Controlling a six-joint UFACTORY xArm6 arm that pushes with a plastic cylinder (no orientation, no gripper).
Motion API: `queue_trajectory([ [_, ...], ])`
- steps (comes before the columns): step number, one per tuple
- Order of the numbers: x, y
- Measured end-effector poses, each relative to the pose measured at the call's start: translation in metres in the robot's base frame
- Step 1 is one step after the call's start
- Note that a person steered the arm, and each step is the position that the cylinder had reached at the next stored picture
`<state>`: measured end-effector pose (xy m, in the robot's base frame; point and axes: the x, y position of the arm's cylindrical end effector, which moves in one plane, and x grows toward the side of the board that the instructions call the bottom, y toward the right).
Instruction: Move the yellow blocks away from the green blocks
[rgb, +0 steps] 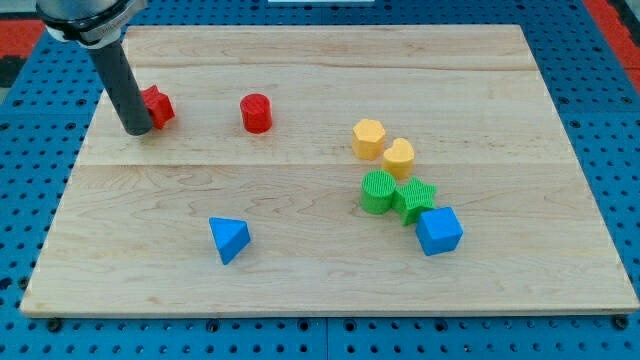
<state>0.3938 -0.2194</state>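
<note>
Two yellow blocks sit right of the board's middle: a yellow hexagon (367, 138) and a yellow heart-like block (399, 157) just to its lower right. Right below them lie a green cylinder (378, 192) and a green star (414, 199), touching each other; the yellow heart-like block nearly touches the green cylinder. My tip (135, 129) rests on the board at the view's upper left, against the left side of a red star-like block (156, 106), far from the yellow and green blocks.
A red cylinder (256, 113) stands right of my tip. A blue cube (439, 231) touches the green star's lower right. A blue triangle (229, 239) lies lower left of the middle. The wooden board (300, 290) sits on a blue pegboard.
</note>
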Motion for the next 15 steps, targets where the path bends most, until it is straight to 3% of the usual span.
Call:
queue_trajectory([
  [1,0.05,0.063],
  [2,0.062,0.145],
  [3,0.049,0.202],
  [4,-0.009,0.196],
  [5,-0.031,0.22],
  [7,-0.004,0.337],
  [8,0.028,0.326],
  [11,0.024,0.243],
  [12,0.006,0.222],
  [13,0.014,0.264],
  [14,0.029,0.36],
  [15,0.081,0.337],
])
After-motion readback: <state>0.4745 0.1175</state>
